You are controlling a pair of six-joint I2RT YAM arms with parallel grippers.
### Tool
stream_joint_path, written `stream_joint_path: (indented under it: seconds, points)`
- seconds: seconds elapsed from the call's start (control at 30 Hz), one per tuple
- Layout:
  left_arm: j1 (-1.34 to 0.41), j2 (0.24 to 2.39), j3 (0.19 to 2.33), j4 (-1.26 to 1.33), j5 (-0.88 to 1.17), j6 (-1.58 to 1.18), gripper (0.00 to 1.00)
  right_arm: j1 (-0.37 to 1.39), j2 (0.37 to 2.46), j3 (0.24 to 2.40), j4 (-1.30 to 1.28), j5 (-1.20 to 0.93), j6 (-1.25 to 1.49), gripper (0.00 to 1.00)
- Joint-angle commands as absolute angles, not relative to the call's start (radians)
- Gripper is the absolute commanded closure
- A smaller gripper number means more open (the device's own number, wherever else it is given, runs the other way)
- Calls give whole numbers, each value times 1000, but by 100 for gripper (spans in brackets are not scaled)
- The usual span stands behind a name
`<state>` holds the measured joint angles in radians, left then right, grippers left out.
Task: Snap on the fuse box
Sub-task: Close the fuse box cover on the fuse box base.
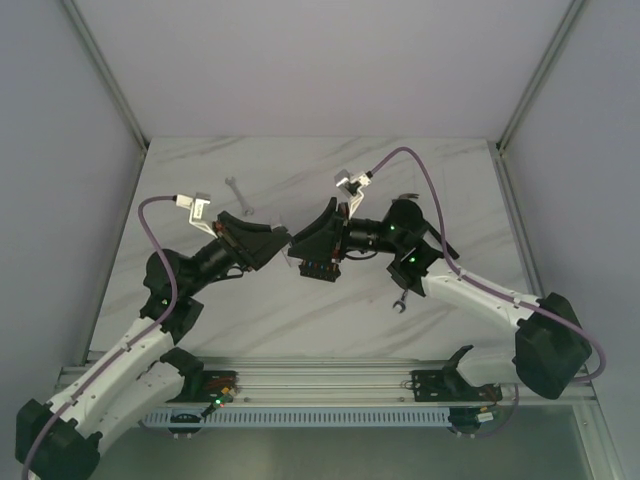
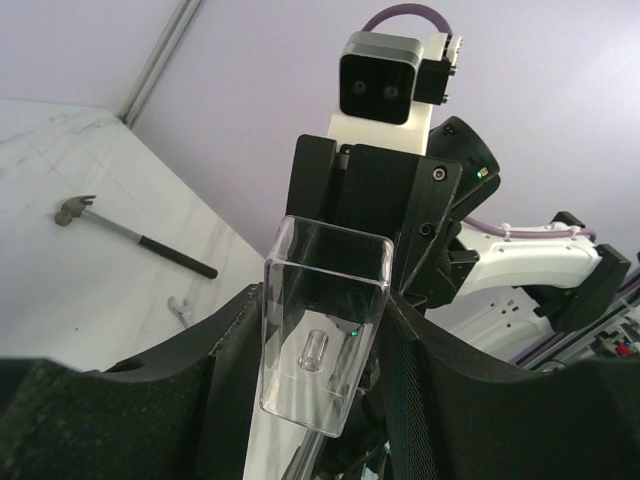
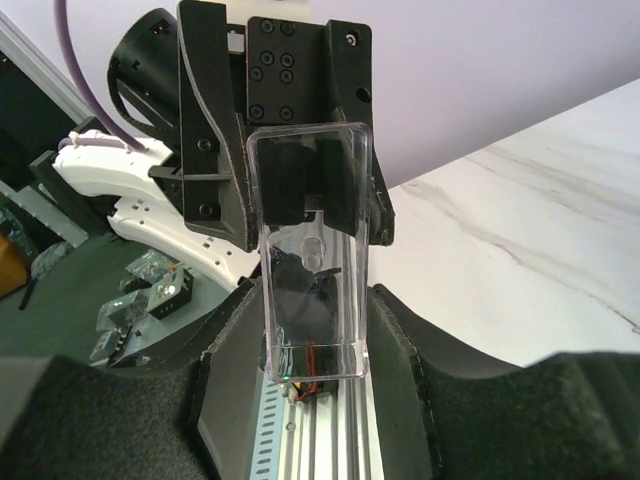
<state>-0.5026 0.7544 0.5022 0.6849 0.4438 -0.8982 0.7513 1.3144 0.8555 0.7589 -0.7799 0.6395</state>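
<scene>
Both arms meet mid-air over the centre of the table point(image 1: 250, 320), claws facing each other tip to tip

Right claw point(image 3: 317, 292): about half closed, fingers at the clear cover; the fuse box point(image 1: 318, 268) lies on the table. From the right wrist the orange and red bits beyond the clear cover point(image 3: 310, 250) are gear at the table's edge. From the top the fuse box is a black block with orange along it, lying on the table below the right fingertips

Clear cover is held in the air between the two claws, apart from the fuse box

Left claw point(image 2: 322, 298): mid-width, one finger each side of the cover. Both pads look right up against its walls, but can't tell if they're actually pinching it

On the table: one wrench point(image 1: 238, 195) at the back left of centre, second wrench point(image 1: 400, 298) under the right forearm, hammer point(image 2: 135, 235) lying flat, seen from the left wrist and, partly hidden, from the top
</scene>
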Motion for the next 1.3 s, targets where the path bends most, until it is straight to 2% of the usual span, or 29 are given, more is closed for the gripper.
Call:
stream_joint_path:
  seconds: [0.0,0.1,0.13,0.27,0.37,0.53,0.63,0.77,0.97,1.27]
  points:
    - [-507,757,567,571,393,-830,57,750,1305,835,702,-762,551,49]
    - [-508,786,622,415,348,-738,60,743,1271,833,542,-683,457,29]
    - [-508,796,640,362,326,-702,61,741,1255,835,477,-641,423,26]
    - [-506,846,719,162,236,-580,64,738,1207,830,206,-422,317,23]
    - [-506,896,754,80,190,-520,64,738,1197,790,97,-345,307,23]
    - [-506,986,804,-16,131,-465,64,752,1236,688,94,-309,396,31]
    - [-506,1037,834,-69,83,-445,64,760,1272,626,156,-299,456,44]
    - [-507,1102,869,-122,62,-427,65,764,1343,582,250,-288,500,56]
    - [-506,1169,896,-149,64,-417,65,760,1476,629,282,-196,496,72]
    - [-506,1256,933,-183,67,-419,65,685,1655,729,274,-165,453,78]
